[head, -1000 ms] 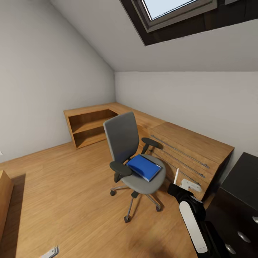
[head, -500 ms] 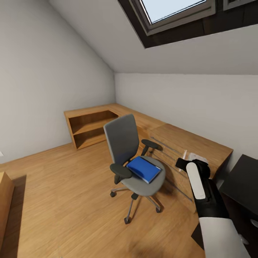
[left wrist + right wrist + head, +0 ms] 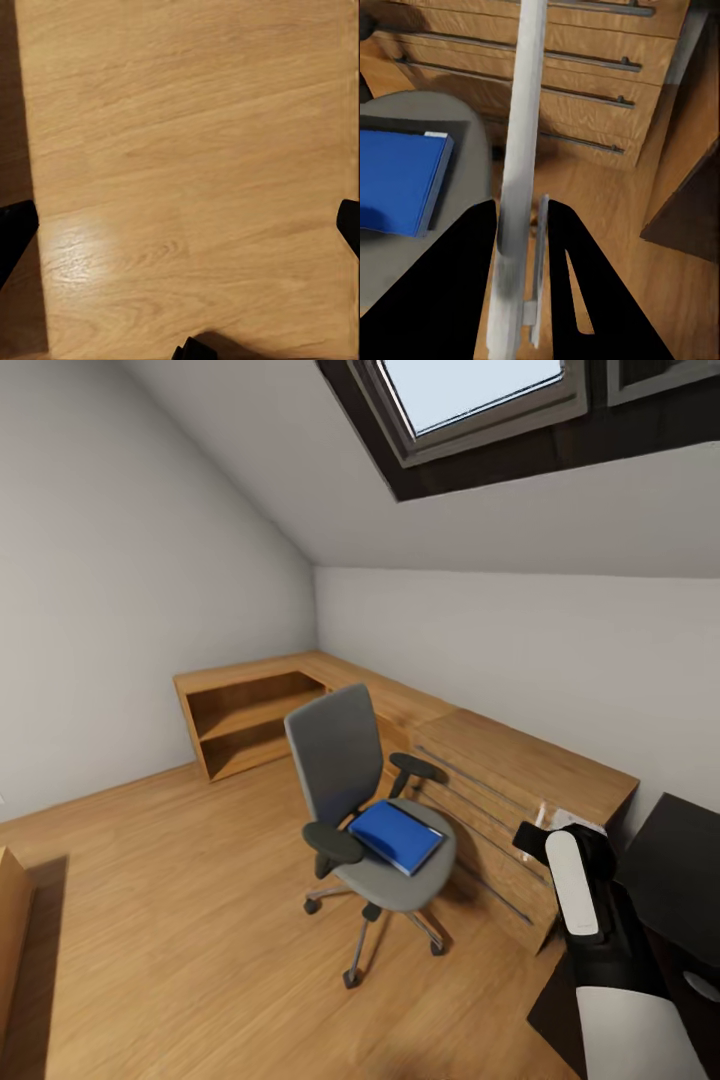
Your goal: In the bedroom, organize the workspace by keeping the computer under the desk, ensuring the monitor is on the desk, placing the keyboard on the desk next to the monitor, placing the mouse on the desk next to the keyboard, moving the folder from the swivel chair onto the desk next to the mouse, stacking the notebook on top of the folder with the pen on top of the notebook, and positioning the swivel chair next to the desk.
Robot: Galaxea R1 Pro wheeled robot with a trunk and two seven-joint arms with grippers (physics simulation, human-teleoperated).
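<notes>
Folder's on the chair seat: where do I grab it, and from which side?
Pinch the folder by its thin edge nearest the seat's front, coming from the open front of the swivel chair: it lies flat, backrest behind, armrests either side. The right gripper is shut on a thin pale object, so probably use the left gripper.

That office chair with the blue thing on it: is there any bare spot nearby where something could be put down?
The swivel chair seat is largely taken by the blue folder; a grey margin is left at its front edge. The long top of the low wood cabinets behind it looks bare, as does the wood floor to the chair's left. Between chair and drawers it is tight.
</notes>
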